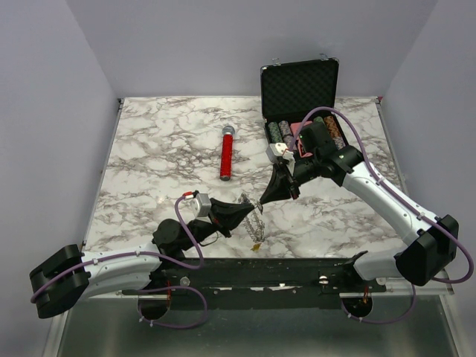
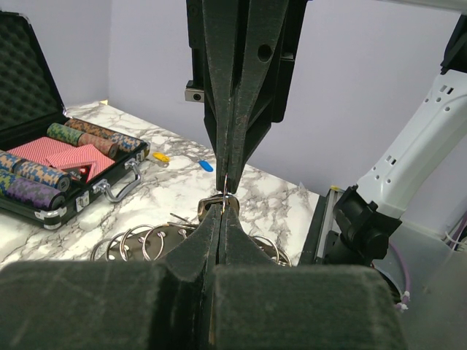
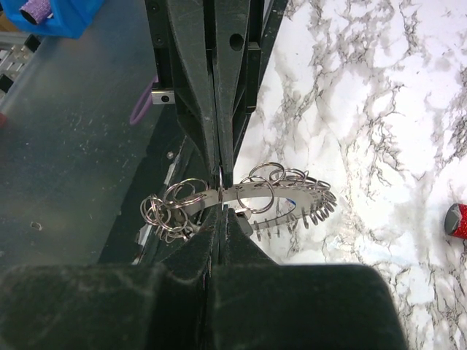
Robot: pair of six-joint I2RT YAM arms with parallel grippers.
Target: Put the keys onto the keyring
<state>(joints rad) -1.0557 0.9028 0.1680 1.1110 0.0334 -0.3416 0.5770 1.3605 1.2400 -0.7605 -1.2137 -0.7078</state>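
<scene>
Keyring (image 3: 244, 189) clamped in left fingers (image 2: 191, 251), right fingers (image 3: 193, 251); marble table (image 1: 163, 171); lilac walls (image 1: 223, 44).

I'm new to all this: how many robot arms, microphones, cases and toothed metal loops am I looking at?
Robot arms: 2, the left arm and the right arm
Red microphone: 1
Black case, open, with poker chips: 1
Toothed metal keyring: 1
Total: 5
</scene>
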